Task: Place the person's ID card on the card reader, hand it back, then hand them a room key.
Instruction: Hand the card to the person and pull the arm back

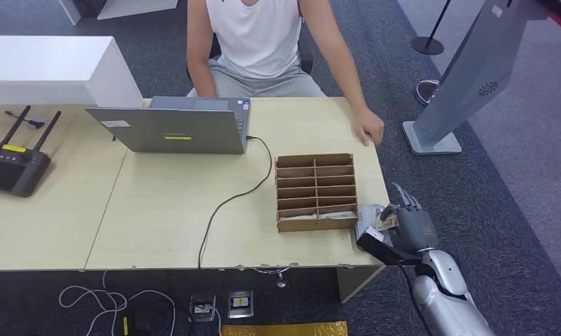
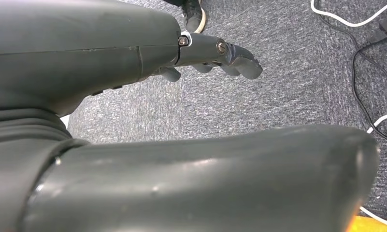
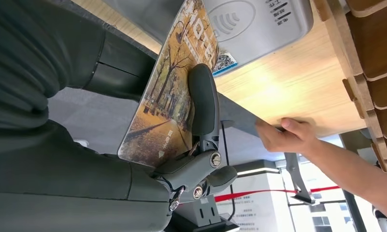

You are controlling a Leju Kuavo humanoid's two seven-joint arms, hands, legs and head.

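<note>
A light wooden tabletop (image 1: 172, 210) seen from above, with a person in a white sleeveless top (image 1: 253, 35) seated at its far side, one hand (image 1: 368, 127) resting at the far right edge. The right robot hand (image 1: 410, 224) reaches in at the near right corner and grips a card printed with an autumn tree scene (image 3: 169, 92), a dark finger (image 3: 203, 104) pressed across its face. The card is tilted up at the table's edge, just beside a grey card reader (image 3: 259, 24) lying flat on the corner; it may be touching the reader, though the angle leaves this unclear. A brown wooden slotted card holder (image 1: 315, 191) stands just left of the reader. Farther left sit an open grey laptop (image 1: 176, 126) with a black cable, and a black remote controller. The left robot hand (image 2: 215, 55) hangs over grey carpet, fingers extended, holding nothing.
</note>
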